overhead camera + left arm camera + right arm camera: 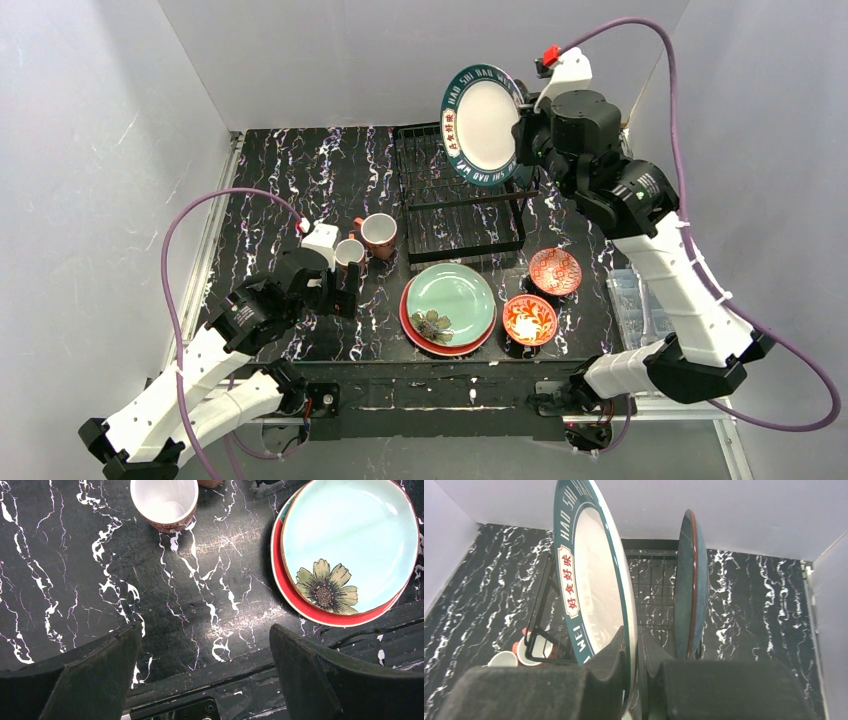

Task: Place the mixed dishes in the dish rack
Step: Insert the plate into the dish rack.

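Near the desk's far edge, the right end effector (pixel 636 655), clenched on the rim of the white plate (pixel 483 125), holds it upright over the dish rack (pixel 465 205), and on so narrow a pinch it could swivel and knock the dark teal plate (pixel 689 590) standing just beside.

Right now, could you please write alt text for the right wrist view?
The right end effector pinches the rim of an upright teal-bordered white plate over the dish rack. A dark teal plate stands upright in the rack beside it.
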`<state>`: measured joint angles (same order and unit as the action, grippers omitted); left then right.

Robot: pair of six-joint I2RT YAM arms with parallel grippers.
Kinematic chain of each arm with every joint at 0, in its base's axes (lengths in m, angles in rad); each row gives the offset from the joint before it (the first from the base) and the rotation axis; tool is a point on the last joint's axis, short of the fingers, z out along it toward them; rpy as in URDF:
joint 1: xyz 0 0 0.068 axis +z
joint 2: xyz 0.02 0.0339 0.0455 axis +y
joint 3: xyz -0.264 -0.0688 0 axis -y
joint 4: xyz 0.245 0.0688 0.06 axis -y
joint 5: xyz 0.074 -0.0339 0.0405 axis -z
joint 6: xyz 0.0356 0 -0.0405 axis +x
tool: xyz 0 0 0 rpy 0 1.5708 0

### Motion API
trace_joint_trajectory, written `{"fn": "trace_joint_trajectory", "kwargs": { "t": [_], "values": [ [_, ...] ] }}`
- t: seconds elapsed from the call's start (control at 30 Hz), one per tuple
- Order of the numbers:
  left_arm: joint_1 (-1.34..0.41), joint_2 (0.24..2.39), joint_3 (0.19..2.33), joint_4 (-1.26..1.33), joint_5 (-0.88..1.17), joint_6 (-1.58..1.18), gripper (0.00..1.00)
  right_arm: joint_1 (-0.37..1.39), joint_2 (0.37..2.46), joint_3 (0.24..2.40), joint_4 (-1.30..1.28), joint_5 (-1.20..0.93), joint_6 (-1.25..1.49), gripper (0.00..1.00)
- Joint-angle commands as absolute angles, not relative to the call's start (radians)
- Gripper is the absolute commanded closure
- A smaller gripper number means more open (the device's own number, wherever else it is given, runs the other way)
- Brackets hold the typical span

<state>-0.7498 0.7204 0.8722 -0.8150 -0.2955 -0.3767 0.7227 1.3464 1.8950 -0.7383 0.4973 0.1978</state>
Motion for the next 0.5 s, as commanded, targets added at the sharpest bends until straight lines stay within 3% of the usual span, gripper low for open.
{"fn": "trace_joint_trajectory", "kwargs": {
  "t": [0.0,0.27,0.47],
  "values": [
    [-0.750,0.721,0.867,-0.816,-0.328,-0.366,0.02,0.798,1.369,1.982,-0.644,0.679,0.138,0.99],
    [-0.749,0.723,0.866,-0.817,-0.333,-0.365,0.02,1.000,1.432,2.030,-0.579,1.005,-0.027,0.99],
    [-0.750,0.721,0.868,-0.820,-0.336,-0.364,0.02,1.152,1.496,2.022,-0.389,1.300,-0.288,0.99]
  ]
}}
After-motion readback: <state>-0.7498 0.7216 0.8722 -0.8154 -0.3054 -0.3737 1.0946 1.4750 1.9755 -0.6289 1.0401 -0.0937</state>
